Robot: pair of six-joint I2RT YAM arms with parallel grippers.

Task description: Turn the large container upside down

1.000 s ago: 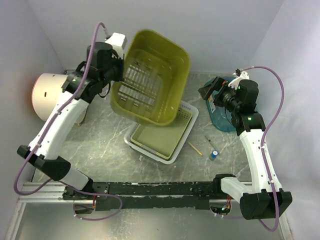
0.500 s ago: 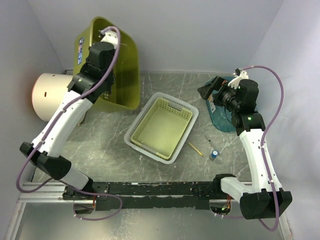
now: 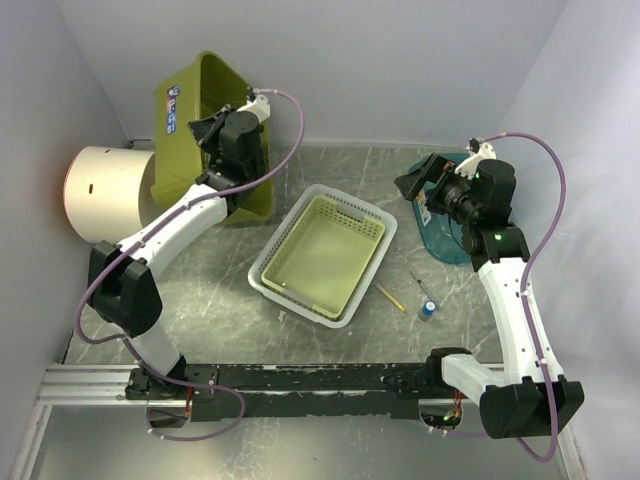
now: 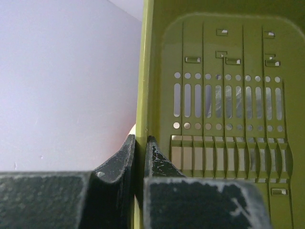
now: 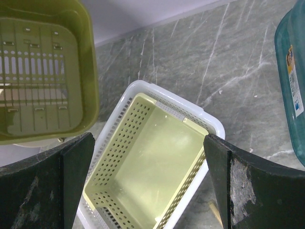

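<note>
The large olive-green container is at the back left, tipped on its side with its opening facing right and its slotted base facing left. Its lower wall is near the table. My left gripper is shut on the container's rim. In the left wrist view the two fingers pinch the rim, with the slotted base beyond. My right gripper is open and empty, held high at the right. In the right wrist view its fingers frame the white basket, and the olive container shows at the upper left.
A white perforated basket with a pale green liner sits mid-table. A white cylinder stands at the left, beside the olive container. A teal container lies under the right arm. A small stick and a small bottle lie right of the basket.
My left arm swung the olive container from above the white basket to the back left and rotated it onto its side. The right arm has not moved.
</note>
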